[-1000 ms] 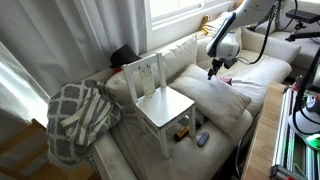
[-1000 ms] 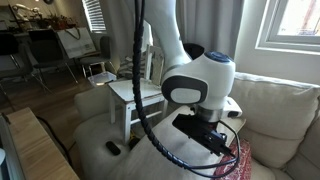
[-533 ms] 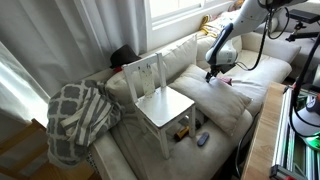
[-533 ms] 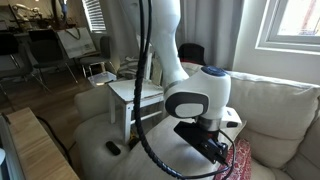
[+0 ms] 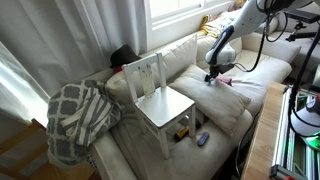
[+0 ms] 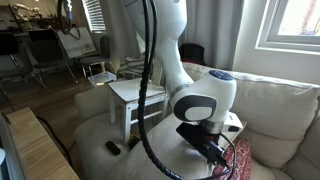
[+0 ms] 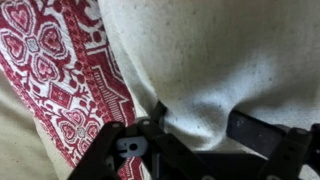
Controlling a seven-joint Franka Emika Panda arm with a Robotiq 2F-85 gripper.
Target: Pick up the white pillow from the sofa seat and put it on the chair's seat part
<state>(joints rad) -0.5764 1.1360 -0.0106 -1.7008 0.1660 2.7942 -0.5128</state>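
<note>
The white pillow [image 5: 232,97] lies flat on the sofa [image 5: 180,60] seat, beside the chair. It fills most of the wrist view [image 7: 220,50]. My gripper [image 5: 210,76] is pressed down onto its far edge. In the wrist view my gripper [image 7: 205,122] is open, and a bulge of pillow cloth sits between the two fingers [image 7: 256,132]. The small white wooden chair [image 5: 160,100] stands on the sofa seat, its seat bare; it also shows in an exterior view [image 6: 135,92]. In that view the gripper shows below the arm.
A small red patterned pillow [image 7: 50,70] lies right next to the gripper, also visible in an exterior view [image 6: 238,160]. A grey-white lattice blanket [image 5: 75,115] is heaped on the sofa arm. Small objects [image 5: 200,140] lie on the seat under the chair.
The arm has come down, lowering the gripper onto the white pillow. The pillow and the chair have not moved.
</note>
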